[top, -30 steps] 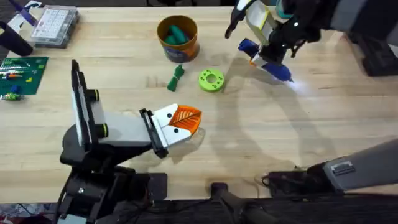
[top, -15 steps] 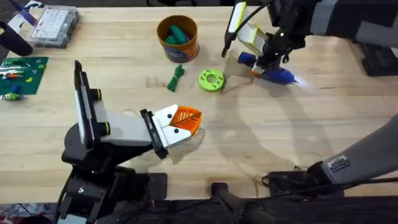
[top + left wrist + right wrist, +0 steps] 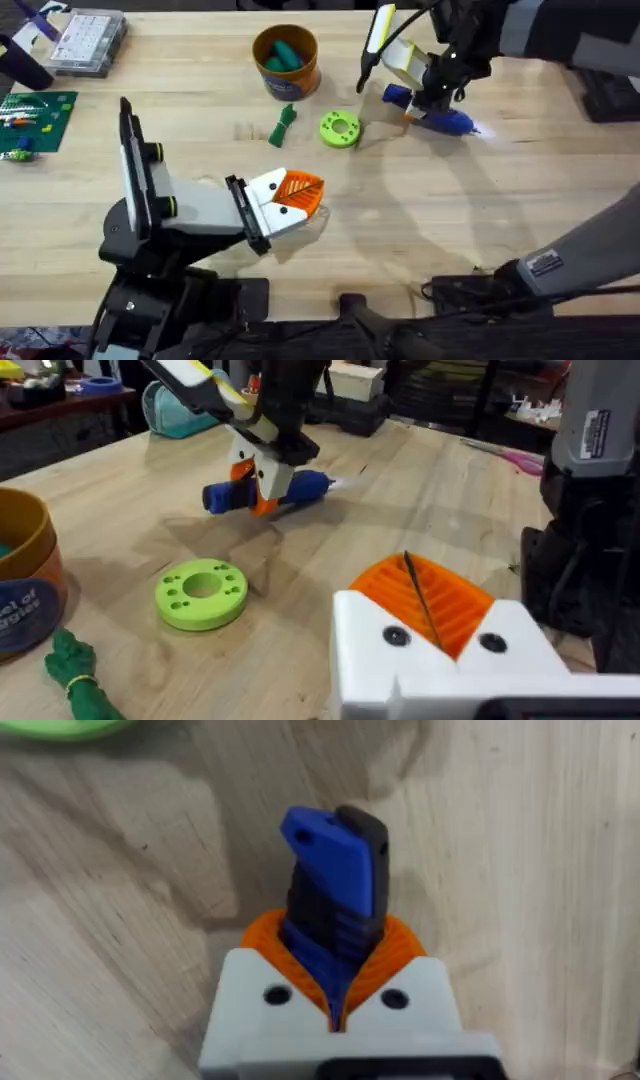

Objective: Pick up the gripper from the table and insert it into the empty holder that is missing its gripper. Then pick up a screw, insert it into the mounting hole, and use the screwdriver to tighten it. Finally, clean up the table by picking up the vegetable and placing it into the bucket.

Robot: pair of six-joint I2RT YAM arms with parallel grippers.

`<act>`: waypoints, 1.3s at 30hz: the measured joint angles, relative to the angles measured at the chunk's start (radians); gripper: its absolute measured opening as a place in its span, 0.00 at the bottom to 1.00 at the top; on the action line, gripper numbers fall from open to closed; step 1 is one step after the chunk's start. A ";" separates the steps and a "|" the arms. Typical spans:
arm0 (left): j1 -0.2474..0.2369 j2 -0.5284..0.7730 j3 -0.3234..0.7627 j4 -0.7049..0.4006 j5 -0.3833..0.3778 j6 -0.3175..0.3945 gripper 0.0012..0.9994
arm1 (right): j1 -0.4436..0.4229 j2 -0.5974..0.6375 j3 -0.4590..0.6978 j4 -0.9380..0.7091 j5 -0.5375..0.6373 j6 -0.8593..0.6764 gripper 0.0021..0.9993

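Left hand (image 3: 300, 195): nearest us, lying low over the table (image 3: 420, 230), its orange pads pressed together on nothing.
Ring (image 3: 339, 128): lime-green, flat on the table just beyond the left hand, between the vegetable and the screwdriver.
Vegetable (image 3: 283, 124): dark green, on the table just in front of the bucket and apart from it. We judge the clean-up step not yet done.
Right hand (image 3: 428, 92): far right, down on the table, its pads closed round the screwdriver (image 3: 432, 113). In the right wrist view the blue body (image 3: 335, 885) sits between the orange pads.
Screwdriver: lies on its side on the table, to the right of the ring, held near its middle.
Bucket (image 3: 286, 62): upright at the far middle, teal pieces already inside.
Parts box (image 3: 86, 40): clear, at the far left corner; a green board (image 3: 32, 120) lies nearer, at the left edge.
Progress: we see no holder, spare gripper or screw, so we cannot tell whether insertion is done. With the screwdriver being put down, we judge the tightening to be over; the vegetable is left.
Writing: the bucket's blue band carries white letters in the left wrist view (image 3: 22, 610), too partial to read. The right arm bears a small label we cannot read.
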 joint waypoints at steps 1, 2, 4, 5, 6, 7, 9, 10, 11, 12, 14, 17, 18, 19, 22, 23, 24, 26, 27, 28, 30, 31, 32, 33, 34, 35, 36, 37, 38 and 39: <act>0.000 0.000 0.000 0.000 0.000 0.000 0.01 | 0.000 0.000 0.000 0.000 0.000 0.000 0.02; 0.000 0.000 0.000 0.000 0.000 0.000 0.01 | 0.000 0.000 0.000 0.000 0.000 0.000 0.02; 0.000 0.000 0.000 0.000 0.000 0.000 0.01 | 0.000 0.000 0.000 0.000 0.000 0.000 0.02; 0.000 0.000 0.000 0.000 0.000 -0.001 0.01 | 0.000 0.000 0.000 0.000 0.000 0.000 0.02; 0.000 0.000 0.000 0.000 0.000 -0.002 0.06 | 0.000 0.000 0.000 0.000 0.000 0.000 0.02; 0.000 0.000 0.000 0.001 -0.001 0.001 0.17 | 0.000 0.000 0.000 -0.001 0.001 -0.001 0.06; 0.000 0.000 0.000 0.001 -0.002 0.000 0.49 | 0.000 0.000 0.000 -0.005 0.002 0.001 0.32; 0.000 0.000 0.000 0.001 -0.003 0.000 0.65 | 0.000 0.000 0.000 -0.005 0.003 0.001 0.47; 0.000 0.000 0.000 0.001 -0.003 0.000 0.79 | 0.000 -0.001 0.000 -0.003 0.004 0.004 0.61; 0.000 0.000 0.000 0.001 -0.003 -0.001 0.92 | 0.000 -0.002 0.000 -0.003 0.004 0.012 0.77; 0.000 0.000 0.000 0.008 -0.003 -0.004 0.98 | 0.000 -0.006 0.000 -0.003 0.004 0.040 0.97; 0.000 0.000 0.000 0.066 -0.013 -0.029 0.99 | 0.000 -0.035 0.000 -0.011 0.004 0.100 1.00; 0.000 0.000 0.000 0.088 -0.028 -0.053 0.99 | 0.000 -0.053 0.000 -0.021 0.004 0.121 1.00; 0.000 0.000 0.000 0.103 -0.047 -0.083 0.99 | 0.000 -0.075 0.000 -0.033 0.004 0.139 1.00; 0.000 0.000 0.000 0.115 -0.119 -0.182 0.99 | 0.000 -0.156 0.000 -0.079 0.003 0.180 1.00; 0.000 0.000 0.001 0.115 -0.139 -0.204 0.99 | 0.000 -0.185 0.000 -0.086 0.004 0.195 1.00; 0.000 0.000 0.002 0.114 -0.161 -0.225 0.99 | 0.000 -0.211 0.000 -0.091 0.004 0.210 1.00; 0.000 0.000 0.006 0.112 -0.204 -0.261 0.99 | 0.000 -0.268 0.000 -0.101 0.004 0.247 1.00; 0.000 0.000 0.011 0.109 -0.227 -0.271 0.99 | 0.000 -0.295 0.000 -0.104 0.003 0.267 1.00; 0.000 0.000 0.021 0.104 -0.251 -0.276 0.99 | 0.000 -0.324 0.000 -0.104 0.003 0.287 1.00; 0.000 0.007 0.053 0.101 -0.295 -0.275 0.99 | 0.000 -0.376 0.000 -0.103 0.003 0.327 1.00; 0.000 0.016 0.078 0.098 -0.320 -0.268 0.99 | 0.000 -0.407 0.000 -0.103 0.003 0.350 1.00; 0.000 0.029 0.105 0.096 -0.345 -0.259 0.99 | 0.000 -0.434 0.000 -0.101 0.003 0.371 1.00; 0.000 0.044 0.135 0.089 -0.370 -0.249 0.99 | 0.000 -0.461 0.001 -0.100 0.003 0.391 1.00; 0.000 0.059 0.164 0.068 -0.391 -0.238 0.99 | 0.000 -0.486 0.001 -0.099 0.003 0.412 1.00; 0.000 0.081 0.195 0.044 -0.413 -0.226 0.99 | 0.000 -0.508 0.001 -0.100 0.003 0.433 1.00; 0.000 0.104 0.221 0.023 -0.430 -0.216 0.99 | 0.000 -0.529 0.001 -0.101 0.003 0.452 1.00; 0.000 0.127 0.247 -0.004 -0.446 -0.206 0.99 | 0.000 -0.552 0.001 -0.101 0.003 0.474 1.00; 0.000 0.157 0.278 -0.046 -0.463 -0.192 0.99 | 0.000 -0.574 0.001 -0.101 0.003 0.499 1.00; 0.000 0.192 0.311 -0.089 -0.478 -0.177 0.99 | 0.000 -0.596 0.001 -0.102 0.003 0.525 1.00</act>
